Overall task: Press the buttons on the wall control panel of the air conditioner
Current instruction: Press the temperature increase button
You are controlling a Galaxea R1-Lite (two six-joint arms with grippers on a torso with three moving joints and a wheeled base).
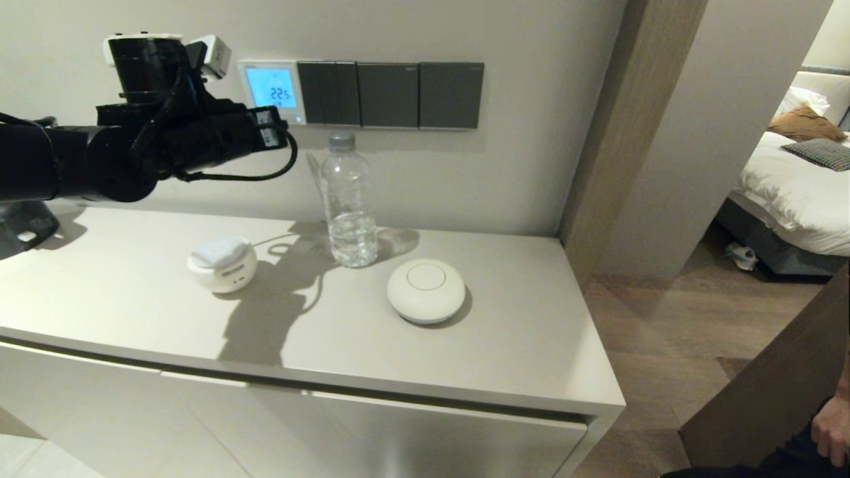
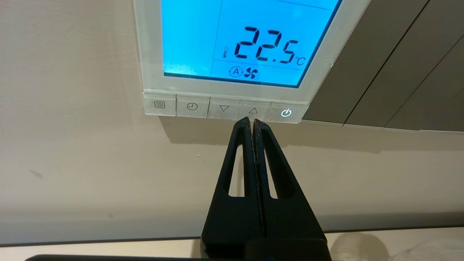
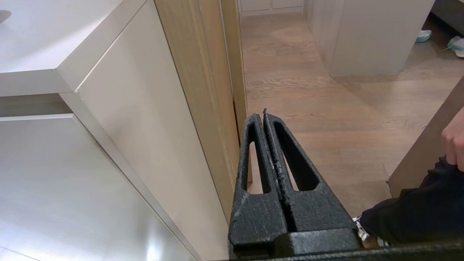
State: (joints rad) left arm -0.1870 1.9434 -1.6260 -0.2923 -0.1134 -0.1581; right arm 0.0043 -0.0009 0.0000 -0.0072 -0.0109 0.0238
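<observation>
The white wall control panel [image 1: 271, 91] hangs on the wall, its screen glowing light blue with 22.5. It also shows in the left wrist view [image 2: 232, 43]. A row of pale buttons [image 2: 224, 107] runs along its bottom edge: menu, clock, down arrow, up arrow [image 2: 253, 110] and a lit power key [image 2: 286, 112]. My left gripper [image 2: 252, 121] is shut and empty, its tips at the lower edge of the up arrow key. In the head view the left gripper [image 1: 282, 129] sits just below the panel. My right gripper [image 3: 263, 115] is shut and empty, parked low beside the cabinet.
Dark grey switch plates [image 1: 388, 94] sit right of the panel. On the cabinet top [image 1: 518, 332] stand a clear water bottle [image 1: 346, 199], a white round container [image 1: 222, 264] and a white dome device [image 1: 425, 290]. A person's hand [image 1: 833, 428] is at the lower right.
</observation>
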